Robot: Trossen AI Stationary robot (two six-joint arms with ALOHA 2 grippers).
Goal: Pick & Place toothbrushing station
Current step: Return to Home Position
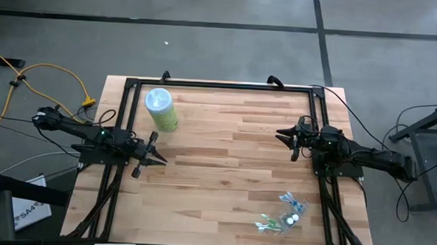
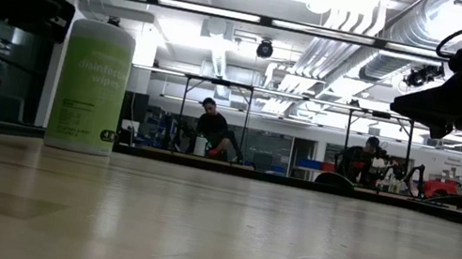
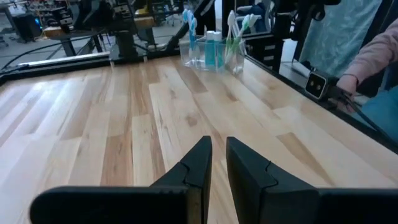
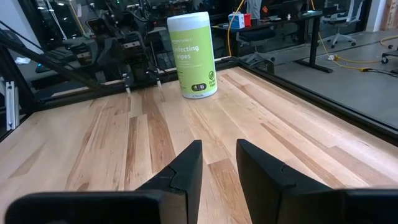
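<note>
The toothbrushing station stands on the table near its near right corner. In the left wrist view it shows as a clear plastic cup holding blue toothbrushes, a small blue tube and green and white toothbrushes upright. My left gripper hovers by the table's left edge, far from the station and pointing toward it, its fingers a narrow gap apart with nothing between them. My right gripper hovers by the right edge, open and empty.
A pale-green canister with a light-blue lid stands upright at the far left. A black frame runs along the table's edges. A person's sleeve shows beyond the near edge. Bare wood lies between the two grippers.
</note>
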